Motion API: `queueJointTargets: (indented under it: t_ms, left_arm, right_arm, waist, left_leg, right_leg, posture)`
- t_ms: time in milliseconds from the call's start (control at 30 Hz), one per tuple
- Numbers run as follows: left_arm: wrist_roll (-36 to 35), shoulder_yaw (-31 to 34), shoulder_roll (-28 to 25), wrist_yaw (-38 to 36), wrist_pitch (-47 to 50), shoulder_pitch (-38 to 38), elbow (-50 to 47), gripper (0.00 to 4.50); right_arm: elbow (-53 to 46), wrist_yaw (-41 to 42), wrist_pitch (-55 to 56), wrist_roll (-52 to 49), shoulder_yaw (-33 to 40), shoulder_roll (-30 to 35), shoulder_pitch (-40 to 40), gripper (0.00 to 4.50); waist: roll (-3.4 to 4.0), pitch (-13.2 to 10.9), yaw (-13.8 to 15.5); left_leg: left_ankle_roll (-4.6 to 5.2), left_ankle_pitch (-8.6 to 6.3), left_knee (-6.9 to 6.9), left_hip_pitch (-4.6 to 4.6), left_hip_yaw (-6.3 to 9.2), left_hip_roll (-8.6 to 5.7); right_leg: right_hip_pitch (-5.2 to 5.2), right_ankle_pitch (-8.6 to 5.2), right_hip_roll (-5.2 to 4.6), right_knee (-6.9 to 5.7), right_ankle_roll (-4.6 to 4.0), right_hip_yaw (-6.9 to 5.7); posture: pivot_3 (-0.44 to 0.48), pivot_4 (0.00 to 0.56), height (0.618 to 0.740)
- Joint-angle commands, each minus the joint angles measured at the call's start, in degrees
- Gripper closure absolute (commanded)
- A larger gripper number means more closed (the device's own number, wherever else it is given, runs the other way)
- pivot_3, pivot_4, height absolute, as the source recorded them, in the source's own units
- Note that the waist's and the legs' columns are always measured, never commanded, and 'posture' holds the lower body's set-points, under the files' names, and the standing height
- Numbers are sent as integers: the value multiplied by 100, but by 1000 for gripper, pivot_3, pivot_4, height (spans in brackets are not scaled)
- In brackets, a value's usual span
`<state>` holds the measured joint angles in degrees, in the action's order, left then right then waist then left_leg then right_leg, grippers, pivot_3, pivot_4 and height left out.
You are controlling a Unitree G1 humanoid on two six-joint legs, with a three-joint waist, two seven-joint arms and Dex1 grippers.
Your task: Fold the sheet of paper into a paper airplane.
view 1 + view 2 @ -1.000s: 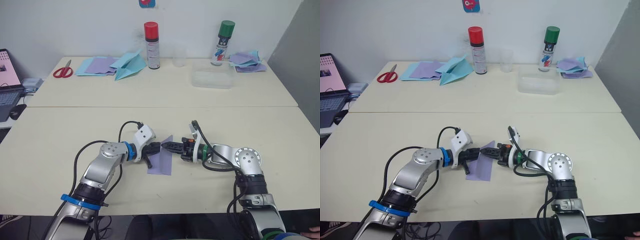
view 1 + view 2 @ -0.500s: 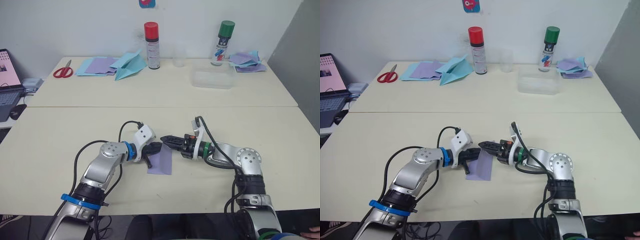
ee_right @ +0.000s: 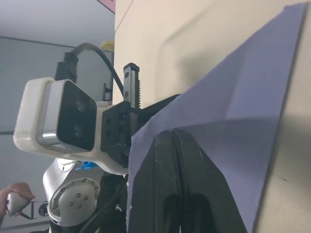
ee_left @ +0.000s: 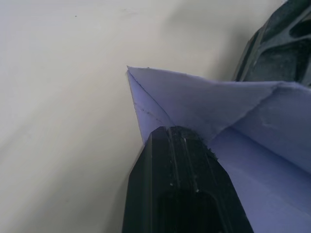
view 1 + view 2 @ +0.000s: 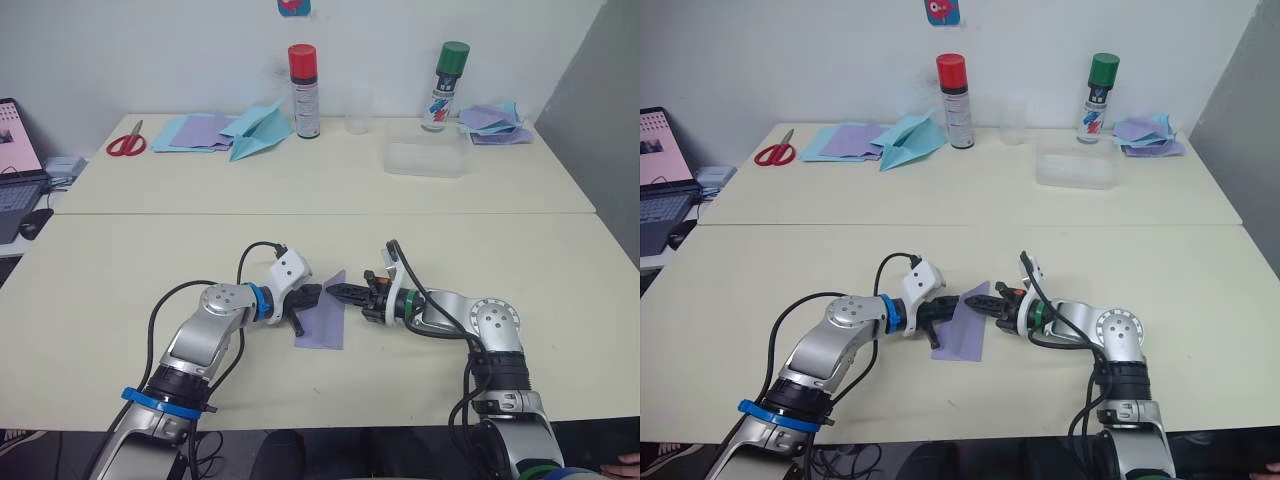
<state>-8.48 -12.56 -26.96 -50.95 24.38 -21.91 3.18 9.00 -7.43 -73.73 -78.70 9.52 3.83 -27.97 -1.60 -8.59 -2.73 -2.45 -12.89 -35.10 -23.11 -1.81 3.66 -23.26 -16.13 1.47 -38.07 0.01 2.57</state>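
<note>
Now best to keep the fold flat: press the raised far corner of the sheet (image 5: 322, 318) down toward the table (image 5: 120, 270) along the existing crease, pin the near edge firmly, and avoid dragging or tearing such thin paper. Judged as mid-fold, far from a finished plane.

Lies folded near the front edge, between both end effectors, its far corner lifted off the surface.

Left end effector (image 5: 308, 298) reaches in from the left, forearm low and bent inward, wrist level; fingers look nearly closed over the sheet's left edge, one finger (image 4: 182, 160) resting on top of the paper, though a true pinch cannot be confirmed.

Right end effector (image 5: 336, 290) points leftward from a low, elbow-out arm, fingers drawn together to a tip touching the raised corner; whether paper sits between them cannot be told.
</note>
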Motion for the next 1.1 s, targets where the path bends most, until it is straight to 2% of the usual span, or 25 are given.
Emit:
queueJointTargets:
  t_ms: [33,167,367,567,733,900,1100]
  left_arm:
    - [127,-196,-40,-47,94,90,153,4500]
    - [122,-197,-37,-51,89,88,162,4500]
    - [-30,-139,50,-144,4,70,103,4500]
    - [-349,71,141,-274,-11,45,-95,4500]
    - [-294,91,88,-213,24,81,-46,4500]
    - [-148,210,-134,-14,128,128,62,4500]
    - [-319,674,-655,48,443,237,-186,4500]
  right_arm:
    - [-146,153,-79,-44,19,-39,-17,4493]
    - [-231,312,-201,162,-132,56,-19,4493]
    - [-374,978,-82,954,-640,213,-27,4493]
    - [-340,1467,-23,1400,-721,224,-121,4493]
    - [-415,1770,-33,1716,-821,264,-96,4493]
    - [-531,2067,117,2208,-1143,270,-65,4493]
    - [-456,2313,420,2885,-1512,326,-79,4493]
  waist:
    - [0,0,0]
    - [0,0,0]
    - [-2,2,1]
    - [-6,4,-1]
    - [-6,4,1]
    - [-10,6,-13]
    - [-15,8,-55]
  left_leg:
    - [0,0,0,0,0,0]
    - [0,0,0,0,0,0]
    - [0,0,-1,2,1,-1]
    - [0,0,-5,5,0,-1]
    - [0,0,-5,6,2,1]
    - [0,0,-5,11,2,1]
    - [0,0,-7,30,5,3]
  right_leg:
    - [0,0,0,0,0,0]
    - [0,0,0,0,0,0]
    - [2,0,3,0,0,-1]
    - [3,1,26,-6,0,0]
    - [3,1,36,-6,0,-1]
    - [3,1,36,-11,-1,2]
    - [0,-2,40,-50,-5,6]
  posture:
    - [0,150,740]
    - [0,150,740]
    - [0,150,740]
    - [0,150,740]
    - [0,150,740]
    - [0,150,740]
    - [0,150,740]
